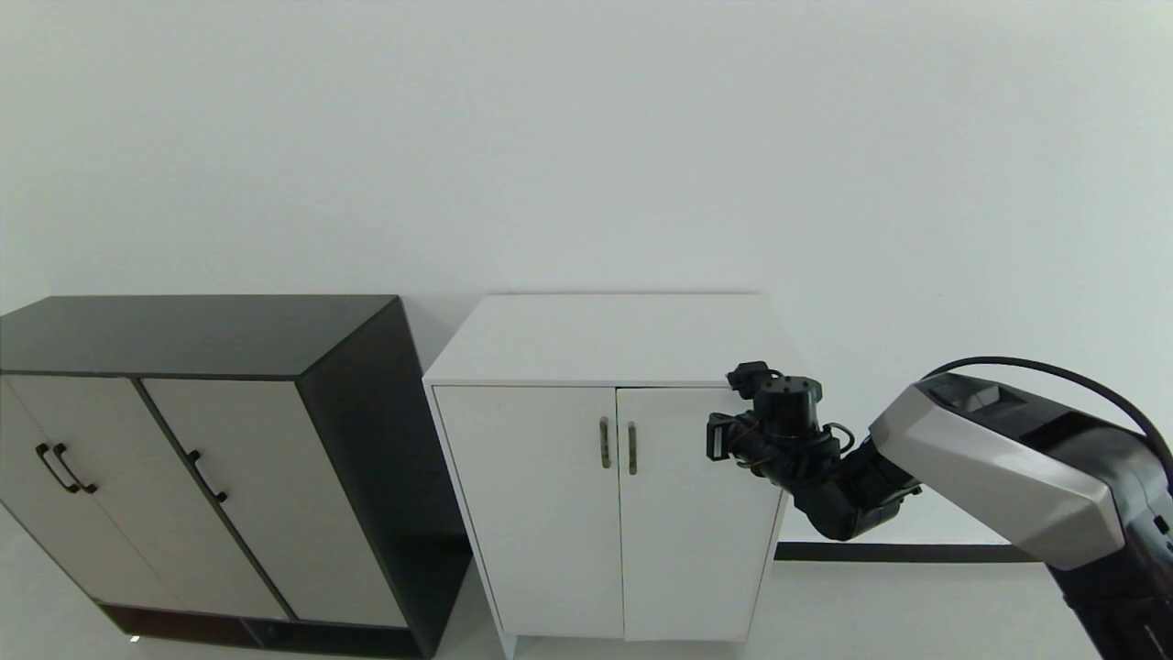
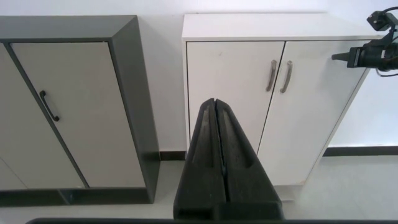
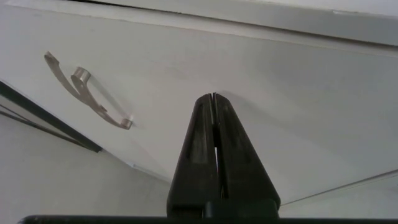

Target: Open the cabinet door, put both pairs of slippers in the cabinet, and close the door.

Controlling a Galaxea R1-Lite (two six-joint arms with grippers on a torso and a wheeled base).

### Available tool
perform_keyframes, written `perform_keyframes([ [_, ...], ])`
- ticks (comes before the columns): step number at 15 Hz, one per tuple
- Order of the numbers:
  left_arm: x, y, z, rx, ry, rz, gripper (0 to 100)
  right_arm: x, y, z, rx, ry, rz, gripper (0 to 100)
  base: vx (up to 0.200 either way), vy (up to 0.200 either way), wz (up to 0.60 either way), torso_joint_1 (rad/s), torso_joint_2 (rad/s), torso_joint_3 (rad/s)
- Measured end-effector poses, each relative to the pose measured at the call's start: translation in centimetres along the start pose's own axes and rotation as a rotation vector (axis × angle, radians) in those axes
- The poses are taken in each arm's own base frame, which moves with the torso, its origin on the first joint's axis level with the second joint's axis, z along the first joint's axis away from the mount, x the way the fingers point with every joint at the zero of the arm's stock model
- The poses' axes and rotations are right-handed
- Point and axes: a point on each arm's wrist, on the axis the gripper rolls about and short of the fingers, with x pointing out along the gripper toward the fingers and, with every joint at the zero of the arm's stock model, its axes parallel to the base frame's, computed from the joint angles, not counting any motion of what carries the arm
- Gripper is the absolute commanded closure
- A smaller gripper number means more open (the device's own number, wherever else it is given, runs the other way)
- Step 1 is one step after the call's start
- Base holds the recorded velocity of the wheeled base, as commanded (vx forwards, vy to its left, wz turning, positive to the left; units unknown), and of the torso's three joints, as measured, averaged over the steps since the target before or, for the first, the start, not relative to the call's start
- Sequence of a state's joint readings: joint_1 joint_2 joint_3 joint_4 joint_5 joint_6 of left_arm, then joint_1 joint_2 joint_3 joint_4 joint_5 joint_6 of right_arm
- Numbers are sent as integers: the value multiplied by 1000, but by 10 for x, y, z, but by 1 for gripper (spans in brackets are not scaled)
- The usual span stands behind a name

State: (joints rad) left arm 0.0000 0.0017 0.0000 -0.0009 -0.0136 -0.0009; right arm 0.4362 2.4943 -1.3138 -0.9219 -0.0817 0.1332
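I see the white cabinet [image 1: 550,513], doors closed, paired metal handles [image 1: 605,443] at centre; left gripper [image 2: 214,102] and right gripper [image 3: 213,98] clenched, empty.

a plain white wall [image 1: 586,137] fills the upper half of the frame, evenly lit. at lower left stands a black cabinet [image 1: 376,440] with three pale doors [image 1: 275,495] and dark handles [image 1: 64,467]. at lower right lies a pale floor [image 1: 871,614], with a dark baseboard [image 1: 916,552] along the wall.
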Motion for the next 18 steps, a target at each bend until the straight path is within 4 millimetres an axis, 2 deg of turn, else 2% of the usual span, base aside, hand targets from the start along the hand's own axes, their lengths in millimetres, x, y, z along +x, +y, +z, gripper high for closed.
perform_keyframes([
  [18,0,0,0,0,0,0,100,16,-6,4,3,20,-22,100,0,0,0,0,0,0],
])
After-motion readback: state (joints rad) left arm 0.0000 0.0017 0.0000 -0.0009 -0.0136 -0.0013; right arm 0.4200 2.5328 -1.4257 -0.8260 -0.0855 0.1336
